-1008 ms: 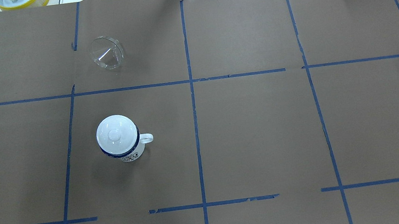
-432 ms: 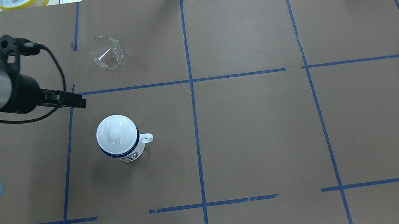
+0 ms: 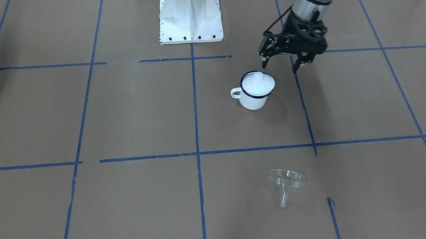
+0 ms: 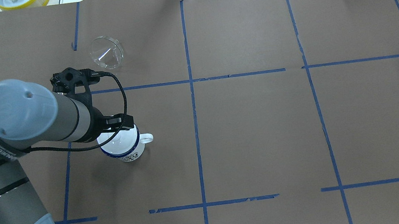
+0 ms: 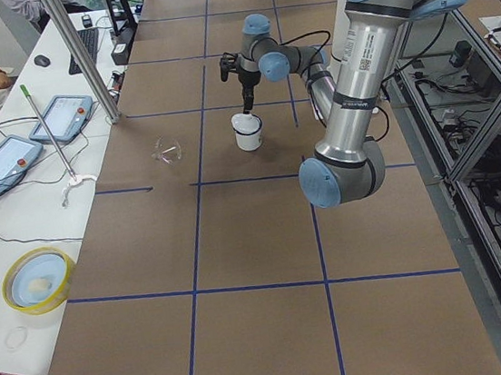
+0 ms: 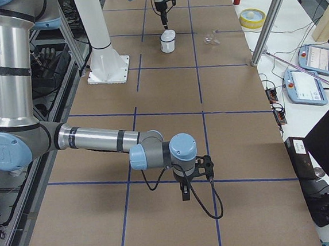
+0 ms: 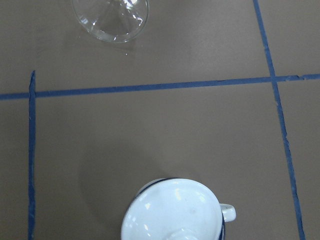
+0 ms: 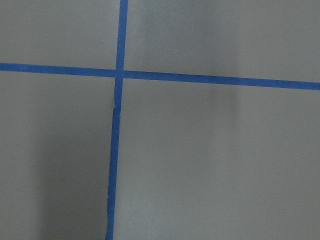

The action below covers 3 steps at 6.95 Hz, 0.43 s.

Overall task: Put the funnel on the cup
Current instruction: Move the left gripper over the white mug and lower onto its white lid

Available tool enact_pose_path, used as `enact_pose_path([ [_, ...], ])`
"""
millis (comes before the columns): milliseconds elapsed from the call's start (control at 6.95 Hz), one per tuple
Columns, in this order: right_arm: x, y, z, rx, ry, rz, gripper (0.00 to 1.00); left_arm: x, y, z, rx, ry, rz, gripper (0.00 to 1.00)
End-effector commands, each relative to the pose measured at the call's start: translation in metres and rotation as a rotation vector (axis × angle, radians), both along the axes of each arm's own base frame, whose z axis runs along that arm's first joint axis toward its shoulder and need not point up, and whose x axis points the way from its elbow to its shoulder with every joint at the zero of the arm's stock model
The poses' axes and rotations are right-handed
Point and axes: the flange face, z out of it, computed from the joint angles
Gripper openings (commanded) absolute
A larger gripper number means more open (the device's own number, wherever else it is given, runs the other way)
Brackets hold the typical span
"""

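The clear funnel [image 3: 287,182] lies on its side on the brown paper, also in the overhead view [image 4: 106,52] and at the top of the left wrist view [image 7: 111,17]. The cup [image 3: 254,98], a white mug with a blue rim, stands upright [image 4: 130,149] with a white domed lid [image 3: 257,82] on it. My left gripper [image 3: 280,67] is open and empty. It hovers just above the cup, on the robot's side of it, and partly covers the lid from overhead [image 4: 119,123]. My right gripper [image 6: 185,193] hangs over bare paper far from both. I cannot tell if it is open.
The white robot base plate [image 3: 190,20] sits at the table's near edge. A yellow bowl [image 4: 22,0] and tablets [image 5: 5,163] lie beyond the far edge. A metal pole [image 5: 79,58] stands at that edge.
My left arm has swung in from the overhead view's left edge to over the cup. The cup, lid and funnel have not moved.
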Motion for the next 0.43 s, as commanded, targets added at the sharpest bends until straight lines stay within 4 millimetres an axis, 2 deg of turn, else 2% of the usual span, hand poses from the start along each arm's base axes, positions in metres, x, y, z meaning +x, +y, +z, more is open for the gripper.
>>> enact_pose_path([
  [0, 0.0, 0.0, 0.0, 0.0, 0.0, 0.0, 1.0, 0.0174, 0.0077, 0.0078, -0.02, -0.029, -0.025, 1.0],
  [144, 0.0, 0.0, 0.0, 0.0, 0.0, 0.0, 1.0, 0.0222, 0.0096, 0.0115, -0.029, -0.036, -0.024, 1.0],
  [288, 0.0, 0.0, 0.0, 0.0, 0.0, 0.0, 1.0, 0.025, 0.0091, 0.0135, -0.032, -0.041, -0.022, 0.94],
])
